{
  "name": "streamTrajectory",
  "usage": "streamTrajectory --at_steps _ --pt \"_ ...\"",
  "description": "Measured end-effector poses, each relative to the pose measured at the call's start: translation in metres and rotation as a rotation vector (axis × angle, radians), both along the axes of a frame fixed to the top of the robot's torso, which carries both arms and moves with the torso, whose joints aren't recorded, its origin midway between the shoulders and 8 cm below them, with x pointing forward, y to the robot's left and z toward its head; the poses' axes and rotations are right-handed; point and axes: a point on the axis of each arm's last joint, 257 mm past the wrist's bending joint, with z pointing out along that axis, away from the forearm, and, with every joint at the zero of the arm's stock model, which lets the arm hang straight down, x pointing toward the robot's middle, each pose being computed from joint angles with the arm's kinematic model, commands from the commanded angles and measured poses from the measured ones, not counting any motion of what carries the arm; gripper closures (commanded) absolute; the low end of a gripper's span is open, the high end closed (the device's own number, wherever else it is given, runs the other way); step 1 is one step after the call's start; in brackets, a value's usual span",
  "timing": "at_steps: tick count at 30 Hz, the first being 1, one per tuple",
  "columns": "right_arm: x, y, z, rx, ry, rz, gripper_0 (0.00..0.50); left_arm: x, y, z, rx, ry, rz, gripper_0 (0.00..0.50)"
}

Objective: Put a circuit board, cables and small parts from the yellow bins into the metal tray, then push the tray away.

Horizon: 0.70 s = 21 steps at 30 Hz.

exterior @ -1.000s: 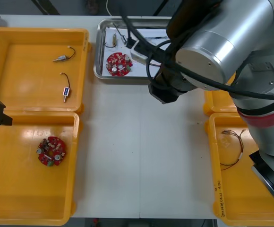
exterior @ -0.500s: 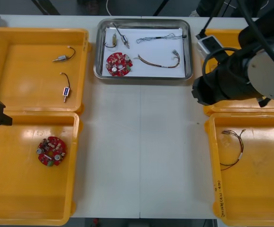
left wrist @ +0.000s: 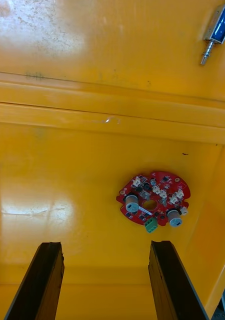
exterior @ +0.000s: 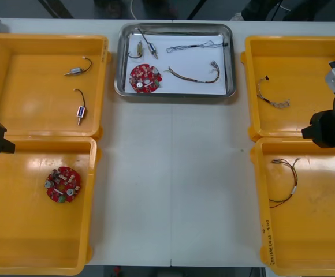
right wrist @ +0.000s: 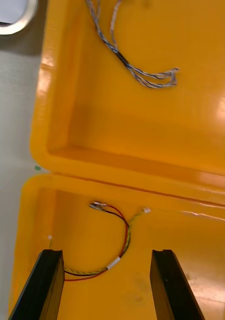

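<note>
One step seems left: the push. Nearer than the metal tray [exterior: 179, 94], a spare board [exterior: 63, 184] and a red and yellow cable [exterior: 286, 179] lie in yellow bins [exterior: 92, 173]. Inside the tray sit a red circuit board [exterior: 145, 78], cables [exterior: 193, 74] and small metal parts [exterior: 136, 52]. Left gripper [left wrist: 105, 250] and right gripper [right wrist: 106, 255] hang nearer, wide to either side of the tray, fingers spread, empty.

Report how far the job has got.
Done: the tray holds a board, a twisted cable, a red-yellow cable and small parts.
In hand: nothing. The right gripper hangs over the right near bin, jaws open and empty; the left gripper likewise over the left near bin.
Left: pushing the tray away.
</note>
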Motion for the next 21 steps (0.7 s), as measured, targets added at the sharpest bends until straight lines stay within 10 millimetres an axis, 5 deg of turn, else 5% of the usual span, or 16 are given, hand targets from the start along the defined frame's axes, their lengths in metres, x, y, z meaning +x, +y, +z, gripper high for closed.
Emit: streamTrajectory --at_steps 21 --pt "-0.029 -0.068 -0.022 0.026 0.066 -0.169 0.006 0.0 0.0 0.0 0.0 0.0 0.0 0.0"
